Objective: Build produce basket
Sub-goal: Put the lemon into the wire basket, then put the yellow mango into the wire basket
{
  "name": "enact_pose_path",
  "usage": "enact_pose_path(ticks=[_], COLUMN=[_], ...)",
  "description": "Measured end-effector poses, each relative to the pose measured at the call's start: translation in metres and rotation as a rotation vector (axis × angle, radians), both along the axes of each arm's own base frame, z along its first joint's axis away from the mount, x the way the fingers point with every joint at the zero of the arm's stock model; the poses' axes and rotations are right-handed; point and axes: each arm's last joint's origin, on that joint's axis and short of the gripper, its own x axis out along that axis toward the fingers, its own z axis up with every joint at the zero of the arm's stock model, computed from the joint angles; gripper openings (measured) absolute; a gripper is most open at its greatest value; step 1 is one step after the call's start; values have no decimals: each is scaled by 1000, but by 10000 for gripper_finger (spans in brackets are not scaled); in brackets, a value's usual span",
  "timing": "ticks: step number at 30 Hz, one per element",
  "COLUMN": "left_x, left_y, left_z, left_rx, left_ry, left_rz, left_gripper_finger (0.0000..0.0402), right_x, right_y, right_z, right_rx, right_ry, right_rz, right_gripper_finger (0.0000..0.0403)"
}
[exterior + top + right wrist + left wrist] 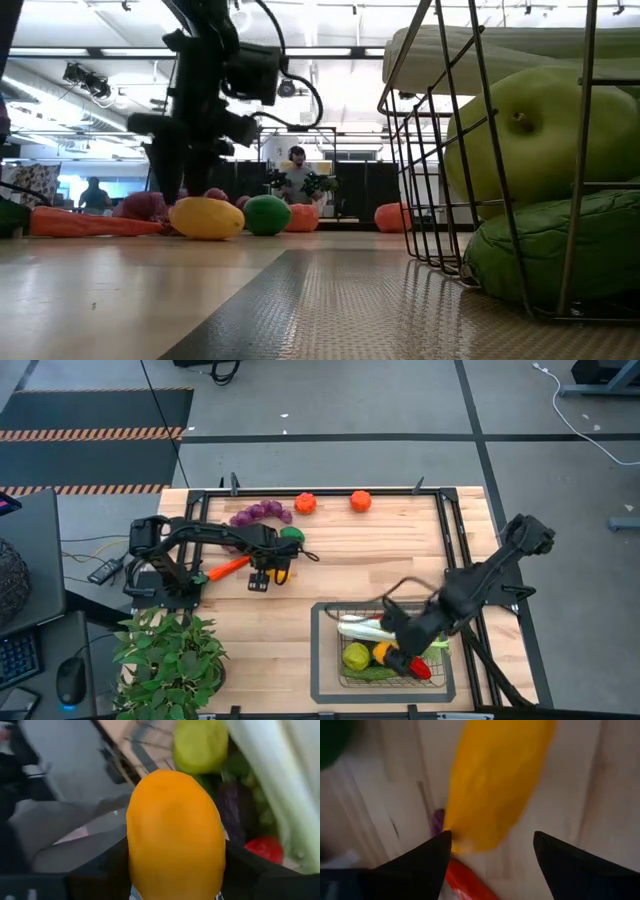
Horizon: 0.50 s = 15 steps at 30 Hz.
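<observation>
So your right gripper (175, 870) is pinching an orange fruit (175, 835) over the basket (325, 650). It looks smooth, light and hard, so hold it mid-body. Your left gripper (492, 852) is spread around the lemon (495, 780) on the table.

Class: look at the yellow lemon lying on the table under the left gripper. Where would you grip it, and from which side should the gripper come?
Grip the lemon across its narrow middle, coming straight down from above. It lies flat on its side with its long axis level, and the open left gripper already straddles one end. The lime and carrot sit nearby, so a sideways approach would likely bump them.
</observation>
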Motion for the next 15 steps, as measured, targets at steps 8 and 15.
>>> enact_pose_path(ticks=[8,15], left_x=[2,3], left_y=[9,9], left_z=[-21,-28], left_rx=[-54,-67], left_ry=[97,121], left_rz=[-87,-120], left_gripper_finger=[291,291], right_x=[8,3], right_y=[26,31], right_z=[-35,-29], right_rx=[31,38], right_ry=[203,151], right_rz=[-135,-219], right_gripper_finger=[286,359])
